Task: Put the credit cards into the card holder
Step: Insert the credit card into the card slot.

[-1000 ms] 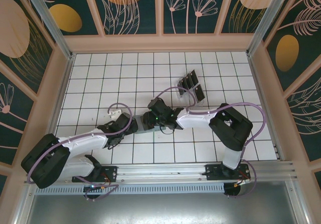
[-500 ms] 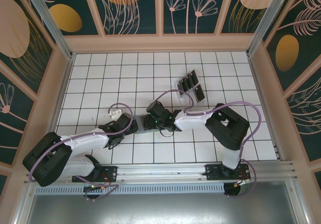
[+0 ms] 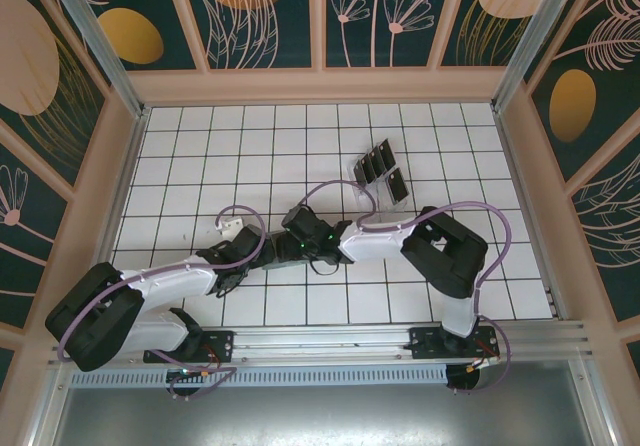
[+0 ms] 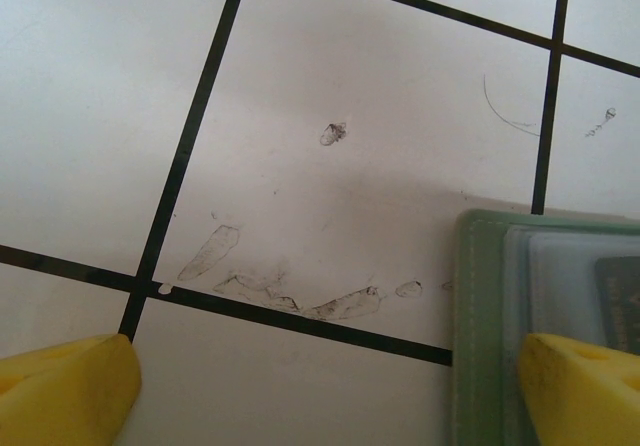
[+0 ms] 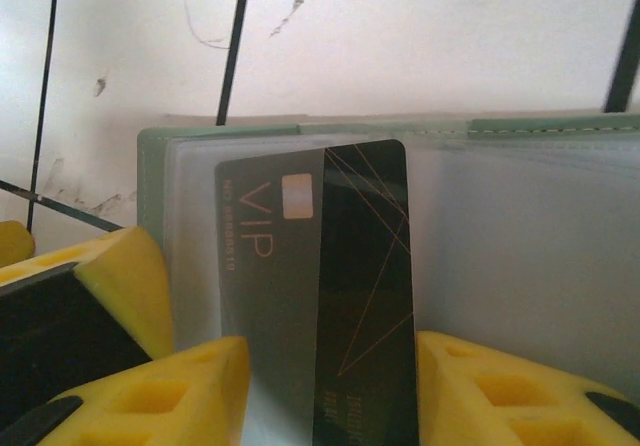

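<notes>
I see one card [image 5: 350, 296] partly tucked into the green holder [image 5: 200, 131], right pincer [image 5: 330, 396] part open over it; left pincer [image 4: 330, 396] spread wide.

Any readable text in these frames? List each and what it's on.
"VIP": on the black card partly in the card holder.
Small line of characters beside "VIP": too blurred to read.
Print at the card's lower end: blurred.
Spare cards, top view: too small to show any text.
</notes>
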### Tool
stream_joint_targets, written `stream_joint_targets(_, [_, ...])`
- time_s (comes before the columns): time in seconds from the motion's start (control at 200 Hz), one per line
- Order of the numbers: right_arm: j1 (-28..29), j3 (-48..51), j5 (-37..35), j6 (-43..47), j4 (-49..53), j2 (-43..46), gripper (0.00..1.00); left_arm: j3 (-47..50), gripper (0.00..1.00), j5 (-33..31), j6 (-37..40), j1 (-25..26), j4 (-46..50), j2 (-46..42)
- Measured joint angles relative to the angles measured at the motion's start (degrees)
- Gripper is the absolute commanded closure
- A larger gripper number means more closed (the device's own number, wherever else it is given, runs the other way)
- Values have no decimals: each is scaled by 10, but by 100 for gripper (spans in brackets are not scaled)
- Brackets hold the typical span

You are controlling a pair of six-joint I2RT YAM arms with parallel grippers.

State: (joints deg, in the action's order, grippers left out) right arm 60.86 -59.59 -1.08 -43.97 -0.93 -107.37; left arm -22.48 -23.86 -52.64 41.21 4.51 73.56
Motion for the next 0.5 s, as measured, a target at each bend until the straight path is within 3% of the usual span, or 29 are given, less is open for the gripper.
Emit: stream_joint_targets(0.5, [-8,-1,-24,7,44,33,55,2,2,11,-17,0,49,-45])
